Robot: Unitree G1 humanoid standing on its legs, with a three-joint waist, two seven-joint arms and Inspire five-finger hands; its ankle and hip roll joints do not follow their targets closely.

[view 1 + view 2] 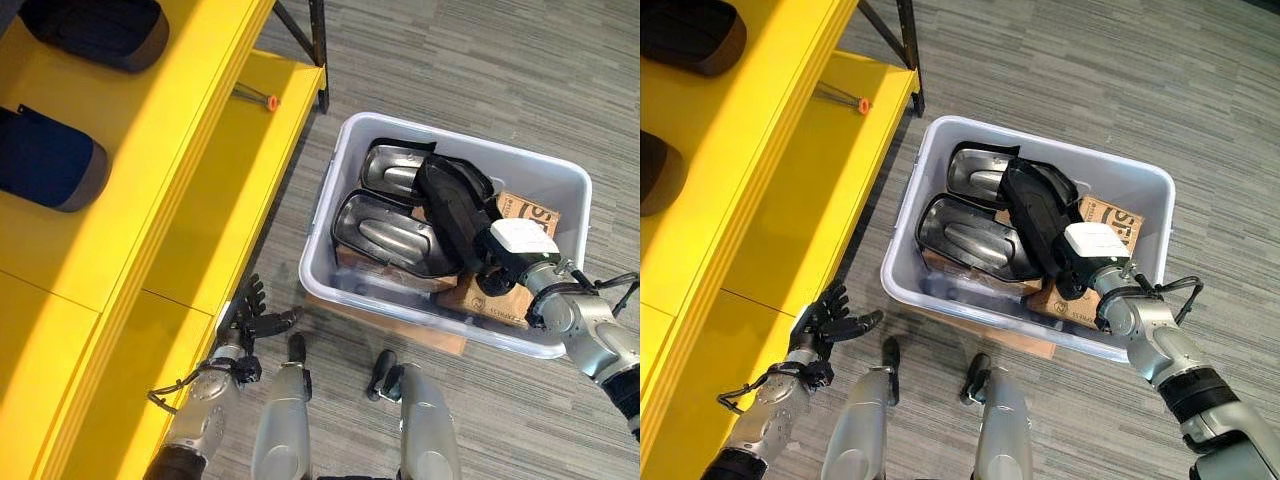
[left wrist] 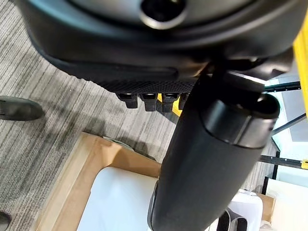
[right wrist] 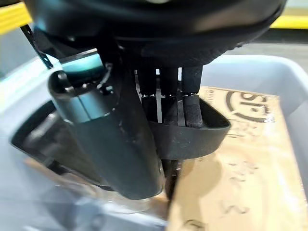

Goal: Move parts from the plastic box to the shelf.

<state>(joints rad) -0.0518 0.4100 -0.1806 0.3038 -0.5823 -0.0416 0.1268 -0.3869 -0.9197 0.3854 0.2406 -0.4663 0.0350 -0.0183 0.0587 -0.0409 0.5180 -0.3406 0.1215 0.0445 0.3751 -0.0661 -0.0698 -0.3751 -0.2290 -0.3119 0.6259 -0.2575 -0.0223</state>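
The left hand [image 1: 252,318] hangs open and empty beside the box [image 1: 330,205]; inside the box the right hand [image 1: 1080,262] is curled on a black part [image 1: 1032,212] — not lifted out; two parts [image 1: 385,235] remain; two dark parts [image 1: 45,160] on the shelf [image 1: 160,150].

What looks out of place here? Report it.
Little stands out. A small orange-tipped tool lies loose on the lower yellow shelf, apart from the parts. In the plastic box, the right hand grips a black part lying tilted across the others.
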